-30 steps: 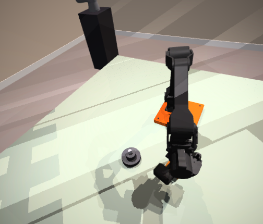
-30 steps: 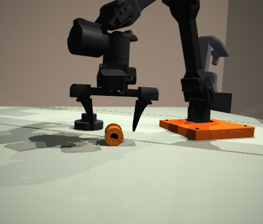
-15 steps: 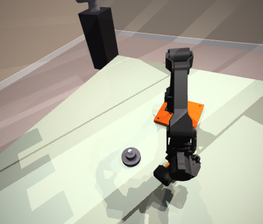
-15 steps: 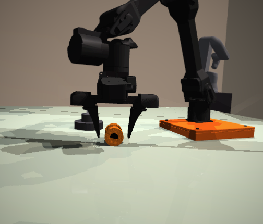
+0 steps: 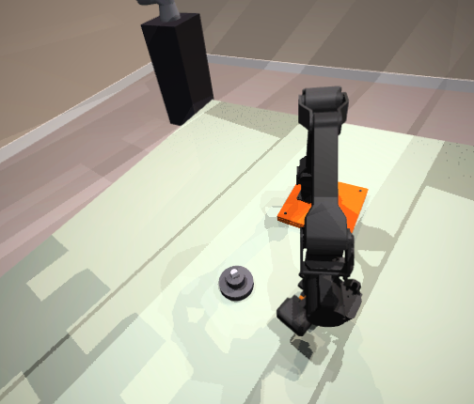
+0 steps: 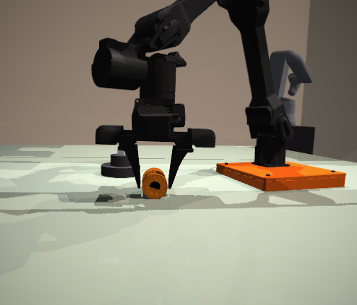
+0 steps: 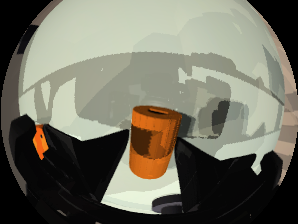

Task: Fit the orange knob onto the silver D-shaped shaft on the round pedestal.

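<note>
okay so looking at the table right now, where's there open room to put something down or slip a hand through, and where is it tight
Free: the wide table stretch in front of the orange knob, toward the exterior camera, and the strip between knob and orange base plate. Tight: around the knob, lying on its side with the gripper fingers straddling it, and the gap back to the round pedestal.

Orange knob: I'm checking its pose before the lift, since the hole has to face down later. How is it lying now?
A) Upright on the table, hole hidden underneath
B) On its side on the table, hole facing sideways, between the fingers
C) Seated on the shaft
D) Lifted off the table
B: in the exterior view the orange knob lies on its side on the table, its D-shaped hole showing, flanked by the fingers.
</note>
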